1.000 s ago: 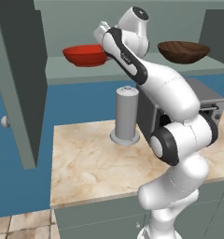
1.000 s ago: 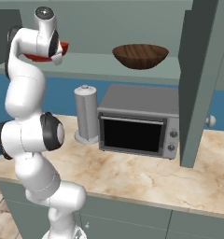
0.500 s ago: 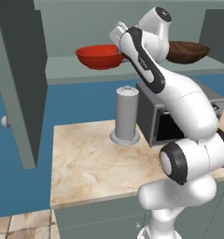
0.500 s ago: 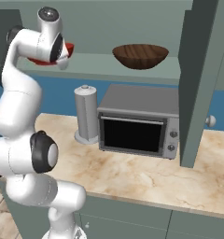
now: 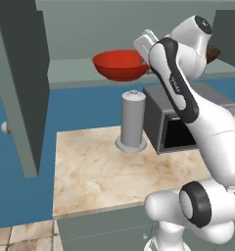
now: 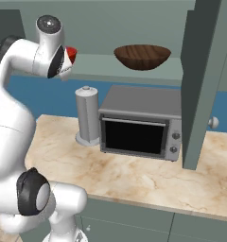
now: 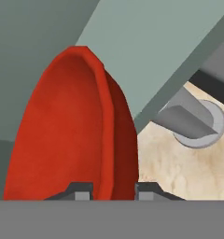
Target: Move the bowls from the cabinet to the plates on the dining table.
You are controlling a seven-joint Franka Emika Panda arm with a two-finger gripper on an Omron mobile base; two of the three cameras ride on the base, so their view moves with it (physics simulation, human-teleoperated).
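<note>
My pincer (image 7: 113, 187) is clamped on the rim of the red bowl (image 5: 120, 65), one tip inside, one outside. No writing I can read anywhere. Since a second ago the red bowl has come off the cabinet shelf (image 6: 96, 64) and hangs out front, above the bench (image 5: 100, 171). Further back, the brown bowl (image 6: 142, 56) sits on that shelf.

Blue wall (image 5: 90, 108), marbled beige counter (image 5: 100, 171), grey toaster oven (image 6: 139, 125) — upright grey canister (image 5: 132, 120) beside it
</note>
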